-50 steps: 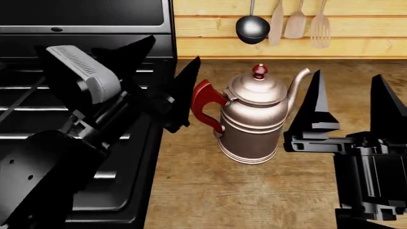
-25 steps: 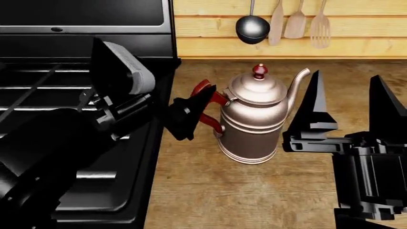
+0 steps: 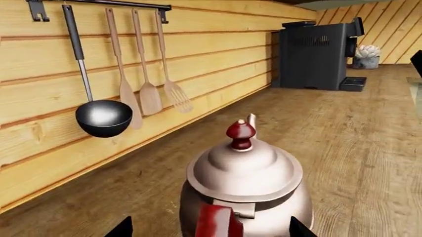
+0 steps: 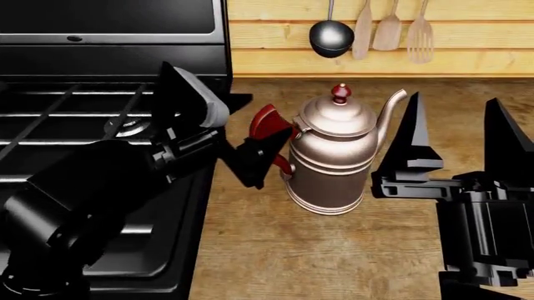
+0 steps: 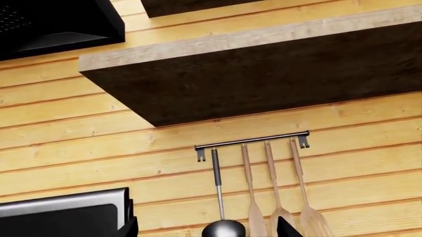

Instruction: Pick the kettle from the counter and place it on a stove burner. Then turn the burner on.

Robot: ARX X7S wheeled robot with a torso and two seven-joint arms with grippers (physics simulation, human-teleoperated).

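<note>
The kettle (image 4: pixel 334 153) is standing upright on the counter (image 4: pixel 334 250) near its stove-side edge, and you are bringing the left gripper (image 4: pixel 250 140), jaws wide around the red handle (image 4: pixel 269 125), because it offers the surest grip.

A black ladle (image 3: pixel 102 116) hangs from a dark wall rail (image 3: pixel 99 4) on the plank wall, beside 3 wooden utensils (image 3: pixel 149 96); a black coffee machine (image 3: pixel 316 52) stands far along the worktop; a thick grey-edged shelf (image 5: pixel 264 64) juts out above the rail.
</note>
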